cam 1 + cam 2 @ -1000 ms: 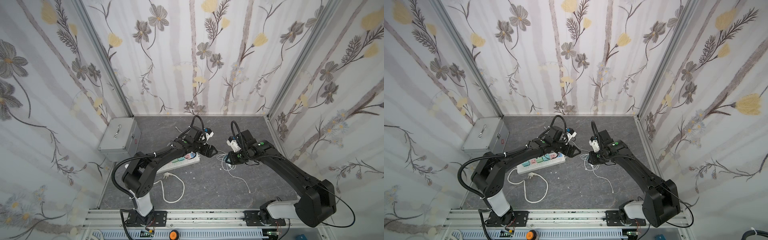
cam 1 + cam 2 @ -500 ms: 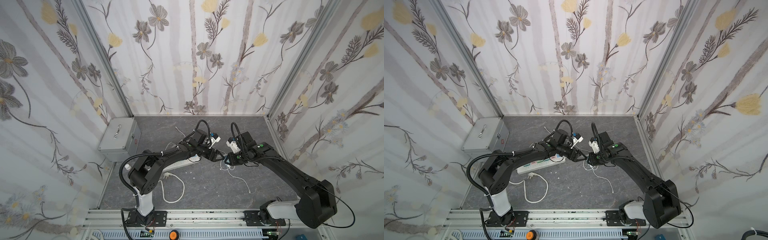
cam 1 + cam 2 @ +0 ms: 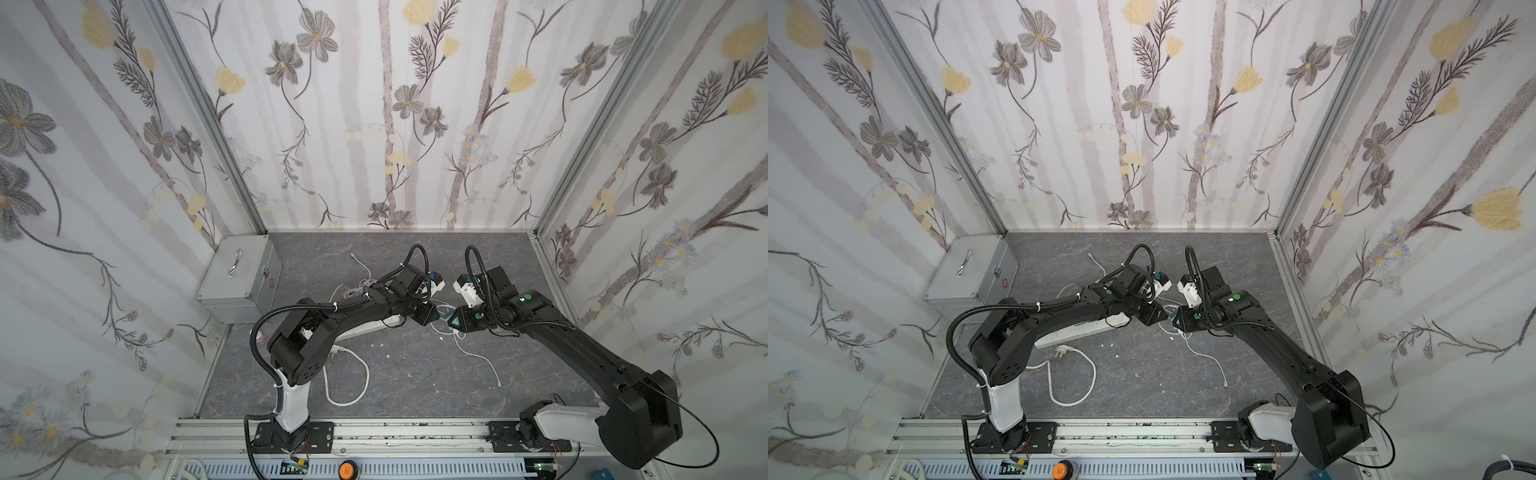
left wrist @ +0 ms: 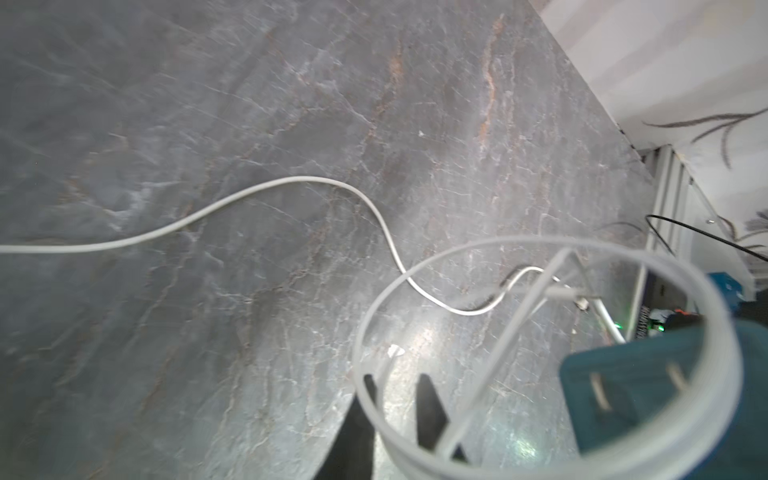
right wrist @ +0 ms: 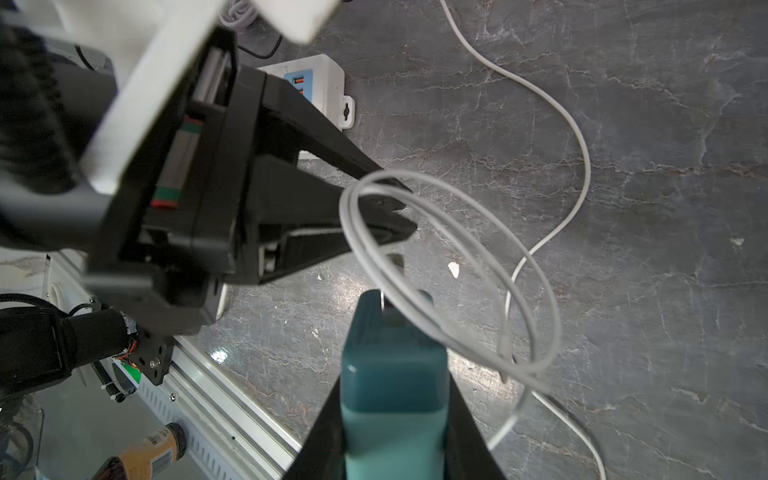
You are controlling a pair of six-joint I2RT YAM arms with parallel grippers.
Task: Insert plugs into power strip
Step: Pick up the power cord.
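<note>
- Right wrist view: the strip (image 5: 307, 79) is lying flat behind the left gripper (image 5: 409, 210).
- The right gripper (image 5: 395, 399) is clamping the teal plug (image 5: 392, 345) by its sides, near the strip's end; it looks light, rigid, slick.
- The left gripper is sitting partly open against the limp cable (image 4: 515, 240) loop.

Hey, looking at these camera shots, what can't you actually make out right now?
Power strip sockets: the left arm covers most of it in both top views; the right wrist view shows only its end.
Left gripper: partly open, but the cable loop crosses its tips in the right wrist view, so a pinch is unclear.
Other plugs: hidden or too small in the top views.
Teal plug: blurred and cut by the left wrist view's edge.
</note>
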